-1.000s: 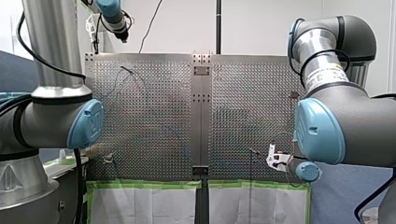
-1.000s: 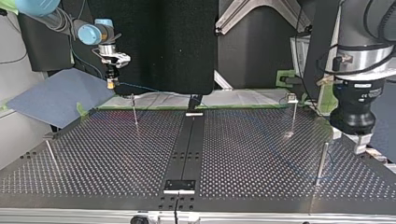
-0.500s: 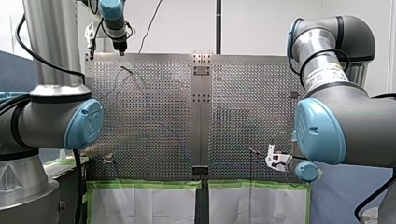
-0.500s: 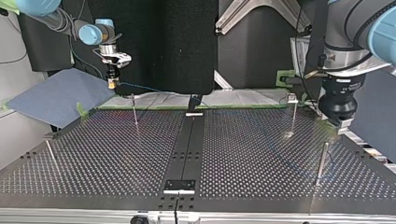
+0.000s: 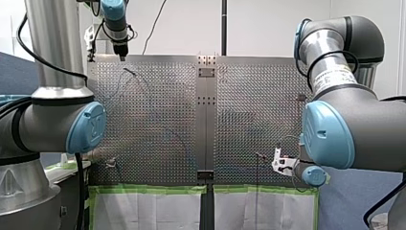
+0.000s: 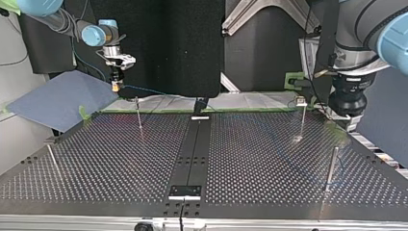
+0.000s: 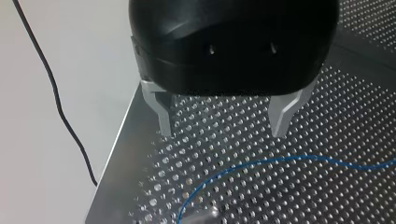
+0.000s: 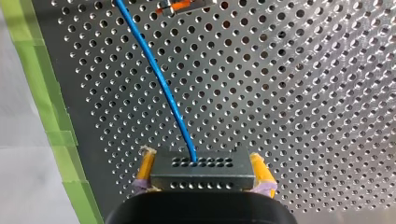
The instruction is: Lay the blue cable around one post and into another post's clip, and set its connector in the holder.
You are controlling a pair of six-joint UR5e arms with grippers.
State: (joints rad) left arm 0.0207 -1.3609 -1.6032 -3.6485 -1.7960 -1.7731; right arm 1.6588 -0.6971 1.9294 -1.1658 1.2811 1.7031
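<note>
Cable (image 8: 163, 79): blue.
Connector (image 8: 201, 175): dark grey, rows of small holes.
Table (image 8: 303, 93): silver, dotted with holes.
Tape (image 8: 35, 74): green.
Right pincer (image 8: 202, 163): yellow pads (image 8: 259, 170).
Left pincer (image 7: 222, 133): black, silver fingers (image 7: 163, 116).

Perforated table (image 7: 327, 140): bare metal, satin sheen. 
Blue cable (image 8: 163, 88): smooth, glossy sheath. 
Connector (image 8: 201, 175), between my right gripper's (image 8: 201, 156) jaws: matt dark plastic. 
Left gripper (image 7: 223, 133): glossy black shell, bare metal fingers (image 7: 163, 116).

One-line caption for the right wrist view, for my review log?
My yellow-padded right gripper clamps the connector, its blue cable leading ahead over the perforated table.
</note>
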